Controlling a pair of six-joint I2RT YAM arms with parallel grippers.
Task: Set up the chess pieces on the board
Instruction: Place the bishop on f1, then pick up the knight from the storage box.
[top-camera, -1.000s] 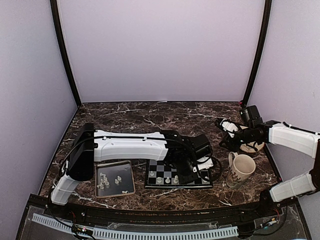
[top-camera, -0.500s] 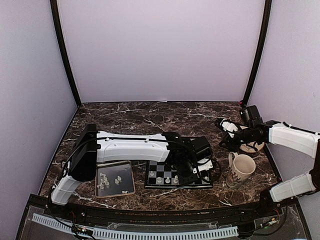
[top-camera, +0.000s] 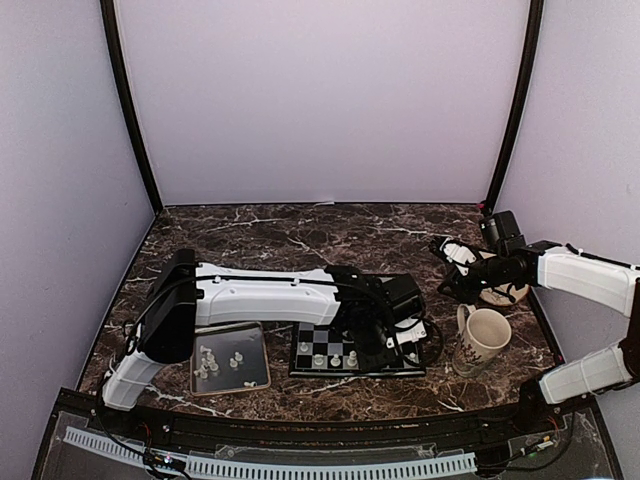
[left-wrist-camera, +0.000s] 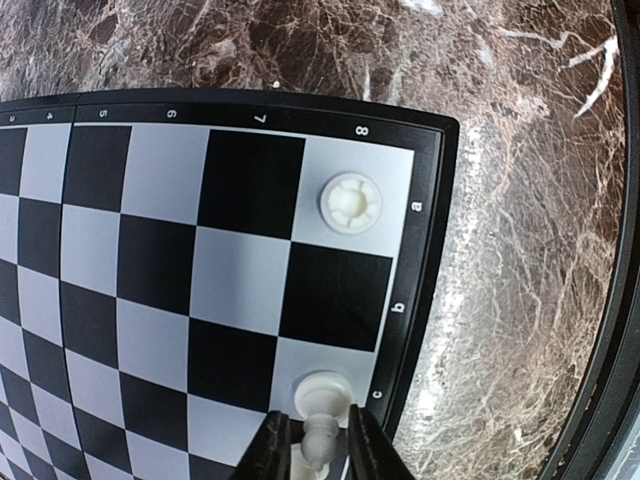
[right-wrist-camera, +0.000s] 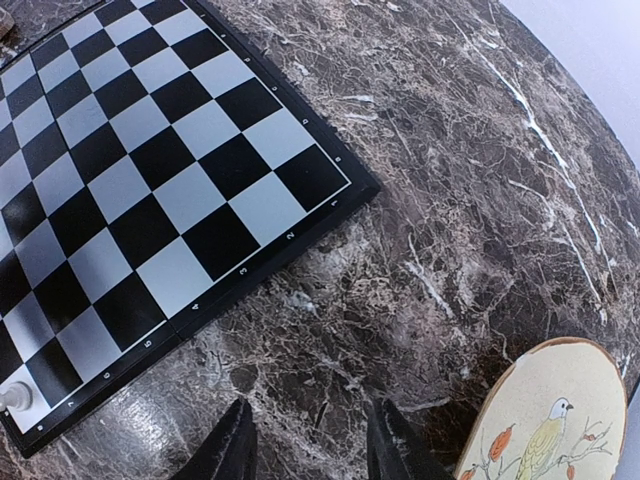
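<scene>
The board (top-camera: 330, 337) lies at the table's front centre with several whitish chess pieces (top-camera: 335, 360) in its near row. Over the board's right edge, my left gripper (left-wrist-camera: 318, 450) stands slightly open. A small gap shows on each side of a chess piece (left-wrist-camera: 322, 400), which stands between its fingers on a light edge square. Another piece (left-wrist-camera: 350, 200) stands on the corner square of the board (left-wrist-camera: 240, 180). My right gripper (right-wrist-camera: 308, 450) hangs open and empty over bare marble right of the board (right-wrist-camera: 130, 190), seen from above at the right gripper (top-camera: 446, 270).
A silver-rimmed tray (top-camera: 255, 370) with several more pieces (top-camera: 208, 362) sits left of the board. A cream mug (top-camera: 482, 338) stands right of the board. A bird-painted round coaster (right-wrist-camera: 555, 430) lies close beside the right gripper. One piece (right-wrist-camera: 12, 397) shows at the board's corner.
The left gripper's jaws have widened a little around the piece, which now stands on its square. The left arm barely shifted. The right arm has not moved.
</scene>
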